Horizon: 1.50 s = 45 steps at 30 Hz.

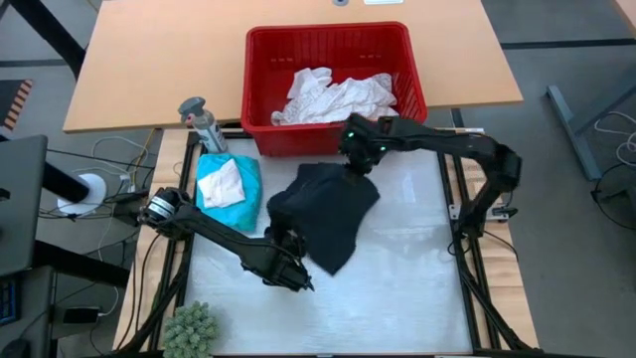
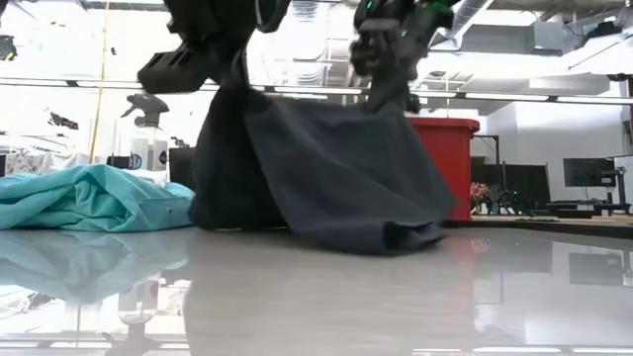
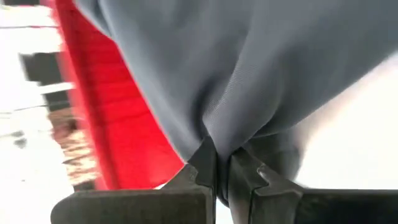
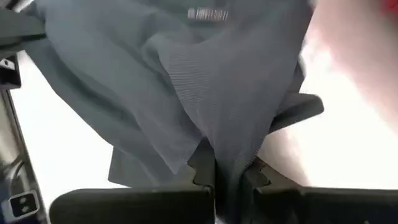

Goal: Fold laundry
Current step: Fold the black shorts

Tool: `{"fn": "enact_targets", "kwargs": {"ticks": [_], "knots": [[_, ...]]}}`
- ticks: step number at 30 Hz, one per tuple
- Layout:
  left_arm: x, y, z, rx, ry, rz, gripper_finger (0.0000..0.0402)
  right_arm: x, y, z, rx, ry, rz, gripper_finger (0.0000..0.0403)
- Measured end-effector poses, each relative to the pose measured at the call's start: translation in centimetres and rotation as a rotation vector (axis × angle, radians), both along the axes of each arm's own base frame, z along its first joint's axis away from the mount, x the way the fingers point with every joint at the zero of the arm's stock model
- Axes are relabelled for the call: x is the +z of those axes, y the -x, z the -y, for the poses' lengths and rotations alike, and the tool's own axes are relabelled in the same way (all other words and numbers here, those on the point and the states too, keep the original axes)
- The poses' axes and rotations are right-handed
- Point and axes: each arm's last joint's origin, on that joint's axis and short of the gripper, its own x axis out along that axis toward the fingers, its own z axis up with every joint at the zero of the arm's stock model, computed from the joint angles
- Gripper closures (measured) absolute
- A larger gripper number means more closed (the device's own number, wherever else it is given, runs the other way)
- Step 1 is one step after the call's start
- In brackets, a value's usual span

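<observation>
- No brand or wording legible anywhere; small pale label patch (image 4: 208, 14) sewn on the dark cloth, print unreadable.
- Left gripper (image 3: 222, 171) clamped tight on a pinch of the black, shorts-like soft cloth garment (image 1: 328, 214); fabric bunched between both fingers (image 3: 202, 165) in the left wrist view.
- Right gripper (image 4: 229, 169) likewise pinched shut on another fold of the same garment, near the basket side of the table.
- Garment raised off the white table top (image 1: 397, 278) between the two grippers, hanging as a sagging sheet in the low view (image 2: 326, 168), lower edge crumpled and resting on the surface.
- Just beside, toward the left arm's side: teal cloth garment (image 1: 243, 179) in a heap, with a small white cloth piece (image 1: 221, 182) lying on top.
- Behind the table: red plastic basket (image 1: 258, 60) holding crumpled white garments (image 1: 333, 94).
- Grey-topped spray bottle (image 1: 204, 124) standing near the basket's corner, by the teal heap.
- Small green fuzzy plant (image 1: 189, 328) at the near left corner, well apart.
</observation>
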Motion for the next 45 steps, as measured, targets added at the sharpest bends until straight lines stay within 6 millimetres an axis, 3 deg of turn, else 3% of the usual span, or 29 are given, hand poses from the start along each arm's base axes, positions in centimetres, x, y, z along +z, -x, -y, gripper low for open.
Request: {"fn": "enact_targets", "kwargs": {"ticks": [6, 15, 21, 25, 28, 33, 39, 45], "knots": [[3.2, 0.5, -1.5, 0.005, -0.182, 0.032, 0.0401, 2.9, 1.3, 0.8, -0.028, 0.132, 0.144, 0.0361], [8.4, 2.2, -6.6, 0.027, -0.416, 0.006, 0.0401, 5.2, 0.3, 1.5, -0.063, 0.282, 0.380, 0.0361], [10.5, 3.7, -8.0, 0.053, -0.260, 0.003, 0.0401, 4.2, 0.0, -0.1, -0.045, 0.343, 0.330, 0.0361], [9.7, 3.3, -6.6, 0.038, -0.077, 0.096, 0.0401, 1.1, 0.4, -2.3, -0.025, 0.364, 0.271, 0.0361], [7.5, 2.8, -5.1, -0.071, -0.055, 0.007, 0.0401, -0.7, 0.8, -3.4, -0.035, 0.332, 0.288, 0.0361], [4.3, 2.6, -4.0, -0.219, 0.058, -0.153, 0.0401, -0.5, 1.4, -3.7, -0.049, 0.354, 0.357, 0.0361], [2.5, 2.1, -7.1, -0.138, -0.070, -0.208, 0.0401, -0.5, 1.2, -2.2, -0.088, 0.416, 0.378, 0.0361], [2.8, 1.5, -10.8, -0.038, -0.083, -0.194, 0.0401, -1.2, 0.5, -0.8, -0.109, 0.494, 0.382, 0.0361]]}}
